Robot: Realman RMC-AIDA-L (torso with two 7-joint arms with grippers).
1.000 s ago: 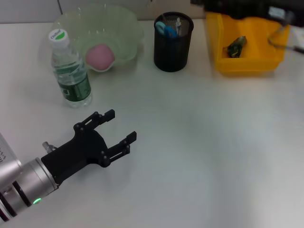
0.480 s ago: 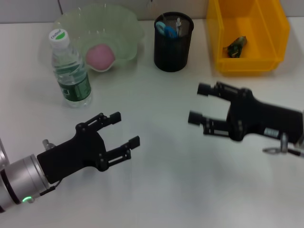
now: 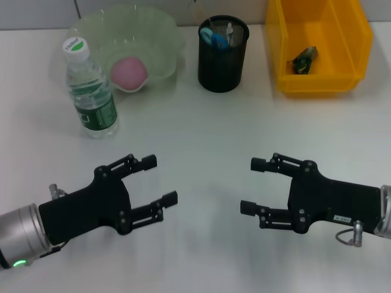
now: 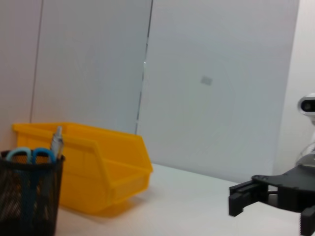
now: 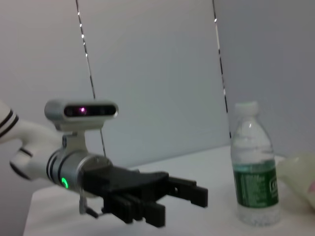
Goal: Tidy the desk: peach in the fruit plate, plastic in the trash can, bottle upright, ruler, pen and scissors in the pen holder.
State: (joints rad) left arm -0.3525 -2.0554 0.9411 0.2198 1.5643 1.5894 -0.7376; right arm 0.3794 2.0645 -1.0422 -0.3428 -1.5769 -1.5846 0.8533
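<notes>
Bottle upright, light, slick plastic; grip mid-body at label.
Left pincer and right pincer gape wide, empty, over bench.

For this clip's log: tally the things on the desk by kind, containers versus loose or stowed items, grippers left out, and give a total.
Containers: 3 - fruit plate, pen holder, yellow bin
Bottles: 1 - water bottle, upright
Fruit: 1 - peach, in the fruit plate
Scissors: 1 - blue-handled scissors, in the pen holder
Plastic scrap: 1 - plastic, in the yellow bin
Pen: 1 - pen, in the pen holder
Total: 8
</notes>
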